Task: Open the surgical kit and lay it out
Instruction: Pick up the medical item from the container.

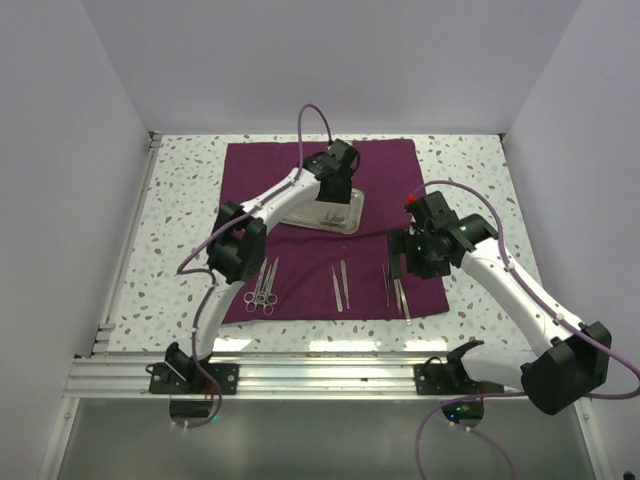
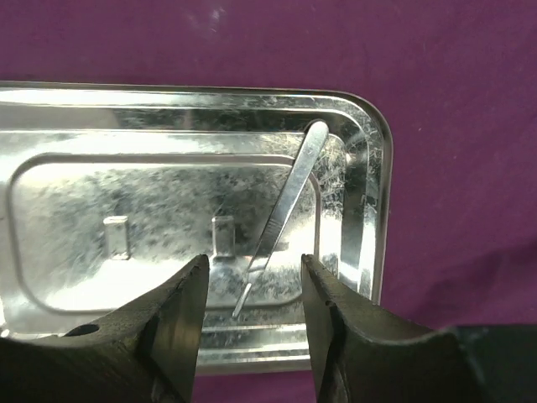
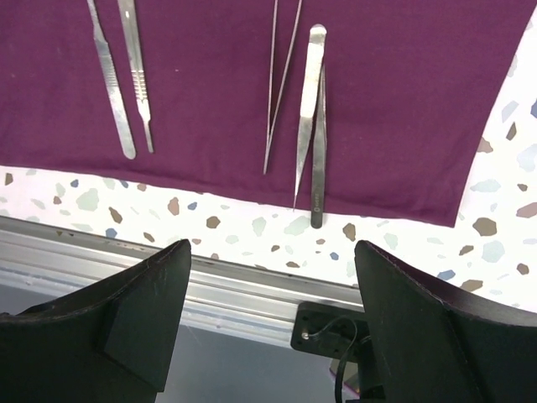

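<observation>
The dark purple cloth (image 1: 390, 165) lies spread flat on the table. The steel tray (image 1: 352, 222) sits on its middle. My left gripper (image 1: 335, 195) hovers over the tray, open. In the left wrist view its jaws (image 2: 254, 285) straddle the lower tip of one thin silver instrument (image 2: 285, 206) lying slanted in the tray (image 2: 126, 185). Ring-handled scissors (image 1: 262, 290), tweezers (image 1: 340, 285) and more thin instruments (image 1: 395, 288) lie in a row on the cloth's near part. My right gripper (image 1: 403, 268) is open and empty above the right-hand instruments (image 3: 310, 126).
The speckled table (image 1: 180, 230) surrounds the cloth. An aluminium rail (image 1: 330, 375) runs along the near edge; it also shows in the right wrist view (image 3: 243, 290). White walls close the left, right and back sides.
</observation>
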Tool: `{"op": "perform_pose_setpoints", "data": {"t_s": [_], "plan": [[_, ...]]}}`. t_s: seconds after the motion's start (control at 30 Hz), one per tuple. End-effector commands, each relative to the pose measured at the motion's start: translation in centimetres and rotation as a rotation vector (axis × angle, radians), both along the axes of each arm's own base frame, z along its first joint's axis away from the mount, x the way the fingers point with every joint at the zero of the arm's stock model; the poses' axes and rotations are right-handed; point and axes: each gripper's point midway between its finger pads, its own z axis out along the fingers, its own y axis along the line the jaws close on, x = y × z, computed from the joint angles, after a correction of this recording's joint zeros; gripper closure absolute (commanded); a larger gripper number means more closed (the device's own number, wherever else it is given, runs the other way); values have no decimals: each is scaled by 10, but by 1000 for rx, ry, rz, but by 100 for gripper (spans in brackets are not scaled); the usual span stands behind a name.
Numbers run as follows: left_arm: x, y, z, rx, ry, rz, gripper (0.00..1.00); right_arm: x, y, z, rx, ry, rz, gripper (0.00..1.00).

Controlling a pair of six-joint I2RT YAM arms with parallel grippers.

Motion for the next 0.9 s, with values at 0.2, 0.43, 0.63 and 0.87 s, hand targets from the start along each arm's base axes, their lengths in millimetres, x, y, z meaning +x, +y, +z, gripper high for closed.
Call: {"op": "perform_pose_setpoints", "data": {"t_s": [0.2,0.43,0.63,0.87], "plan": [[40,-46,-7,-172,-110,-194,48,7,-5,0,-60,20,-17,18],[60,-46,-27,-106,-165,-203,46,10,-9,-1,-86,26,-35,18],[66,-34,-48,12,-184,-242,44,12,-14,-1,-104,22,-51,17],[61,-9,-74,167,-142,-252,53,16,-14,-3,-112,29,-62,17]]}}
